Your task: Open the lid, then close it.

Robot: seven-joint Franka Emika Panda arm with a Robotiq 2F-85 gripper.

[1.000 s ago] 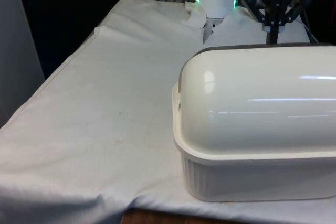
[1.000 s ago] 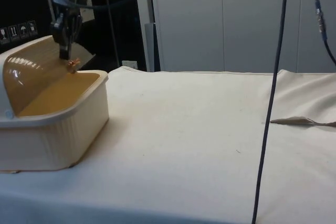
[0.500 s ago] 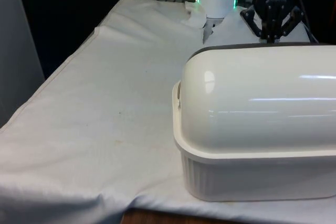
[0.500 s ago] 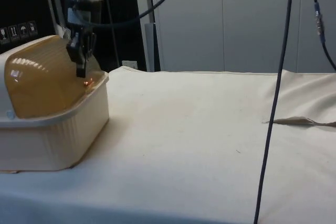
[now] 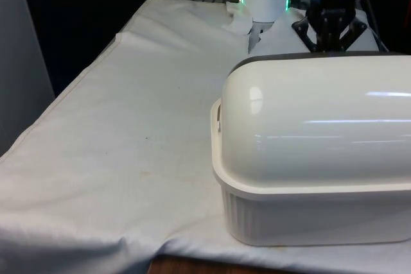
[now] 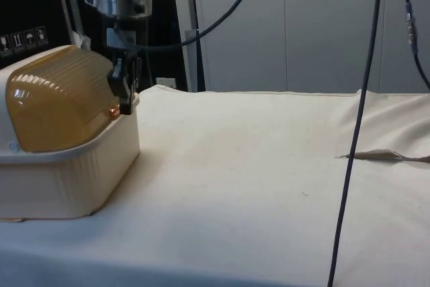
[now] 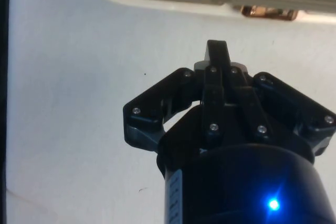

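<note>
Amber lid (image 6: 57,95) down on bread box (image 6: 67,179); end effector (image 6: 124,102) pinched together beside lid's front edge.

1. A white cloth (image 5: 128,126) covers the tabletop, creased and rumpled at the near edge in the front view.
2. Black curtains (image 5: 77,4) hang behind the far end.
3. In the side view, pale grey cabinet panels (image 6: 302,25) stand behind the tabletop, with vertical seams between them.
4. Black cables (image 6: 356,126) hang down in front of those panels.
5. A fold in the cloth (image 6: 386,156) lies towards the side view's right.
</note>
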